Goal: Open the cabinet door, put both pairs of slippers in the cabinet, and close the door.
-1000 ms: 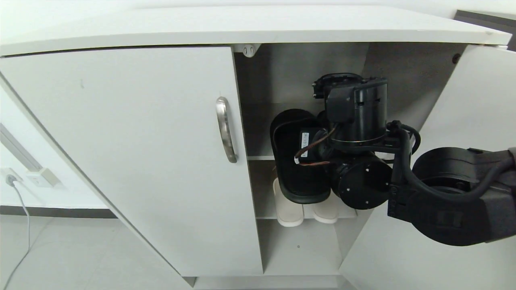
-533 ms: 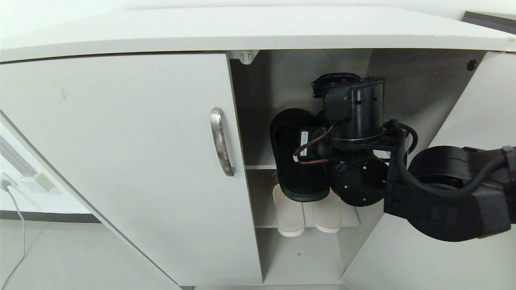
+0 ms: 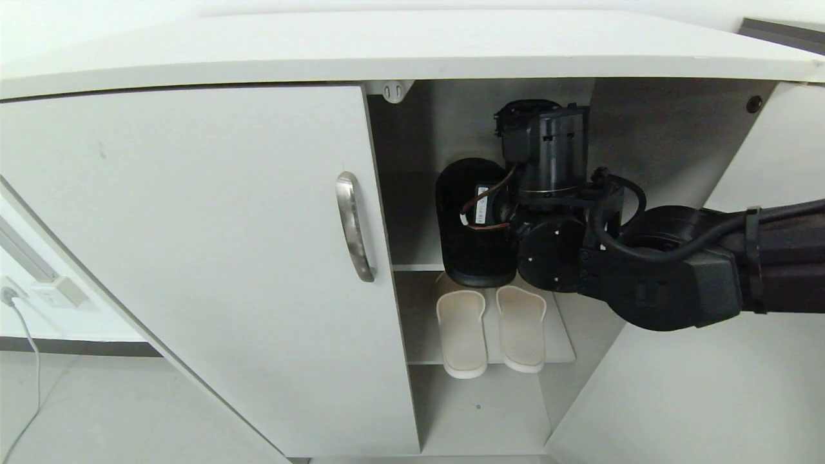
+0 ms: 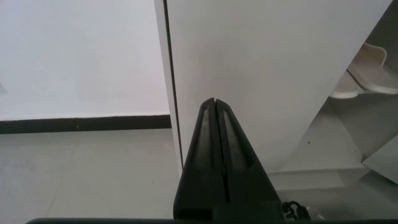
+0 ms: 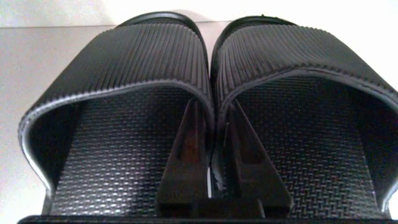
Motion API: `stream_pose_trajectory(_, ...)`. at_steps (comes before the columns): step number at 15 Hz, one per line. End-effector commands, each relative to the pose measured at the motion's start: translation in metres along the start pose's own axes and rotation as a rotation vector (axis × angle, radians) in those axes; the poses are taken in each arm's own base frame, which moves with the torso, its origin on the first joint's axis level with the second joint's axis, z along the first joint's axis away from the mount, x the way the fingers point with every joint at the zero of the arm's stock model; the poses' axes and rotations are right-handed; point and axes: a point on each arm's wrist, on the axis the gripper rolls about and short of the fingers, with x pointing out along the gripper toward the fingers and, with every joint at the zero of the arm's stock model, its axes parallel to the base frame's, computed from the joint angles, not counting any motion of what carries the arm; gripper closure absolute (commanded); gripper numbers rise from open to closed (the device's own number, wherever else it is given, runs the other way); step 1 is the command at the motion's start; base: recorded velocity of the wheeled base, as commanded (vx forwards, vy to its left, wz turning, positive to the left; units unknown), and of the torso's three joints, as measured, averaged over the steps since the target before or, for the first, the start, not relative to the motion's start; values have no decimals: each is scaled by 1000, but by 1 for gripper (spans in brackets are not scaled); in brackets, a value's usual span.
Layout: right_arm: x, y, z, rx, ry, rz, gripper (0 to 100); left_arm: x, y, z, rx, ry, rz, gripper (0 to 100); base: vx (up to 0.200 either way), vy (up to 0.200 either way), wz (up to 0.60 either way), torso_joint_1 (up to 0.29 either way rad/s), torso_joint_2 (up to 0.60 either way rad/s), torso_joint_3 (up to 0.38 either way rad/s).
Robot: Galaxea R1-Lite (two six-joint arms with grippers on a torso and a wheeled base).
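The right gripper [image 5: 212,107] clamps the black ribbed rubber slippers [image 5: 143,74] (pinching their touching inner edges) in the upper compartment of the white cabinet [image 3: 412,45].

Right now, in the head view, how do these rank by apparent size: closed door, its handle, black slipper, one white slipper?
1. closed door
2. black slipper, though partly hidden
3. white slipper
4. handle

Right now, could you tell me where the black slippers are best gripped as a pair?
Pinch the black slippers at their touching inner strap edges, coming from the heel end with one finger under each strap. The straps arch open side by side, and the right gripper holds them so.
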Motion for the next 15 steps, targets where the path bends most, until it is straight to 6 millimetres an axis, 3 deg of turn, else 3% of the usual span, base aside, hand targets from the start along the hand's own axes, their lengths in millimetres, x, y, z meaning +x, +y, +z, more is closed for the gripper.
stream_pose_trajectory(1, 9, 3, -6, -7, 5, -11, 100, 0, 0, 0, 0, 1, -1, 100, 0, 0, 0, 0, 0, 0)
stream_pose_trajectory(8, 15, 2, -11, -13, 17, -4, 100, 0, 0, 0, -1, 1, -1, 100, 0, 0, 0, 0, 0, 0)
stream_pose_trajectory(9, 15, 3, -11, -11, 17, -1, 0, 0, 0, 0, 0, 1, -1, 100, 0, 0, 0, 0, 0, 0)
stream_pose_trajectory(13, 13, 1, -12, -10, 21, 0, 0, 0, 0, 0, 0, 1, -2, 100, 0, 0, 0, 0, 0, 0)
stream_pose_trajectory(15, -2, -3, -10, -18, 28, 19, 0, 0, 0, 0, 0, 1, -1, 100, 0, 0, 0, 0, 0, 0)
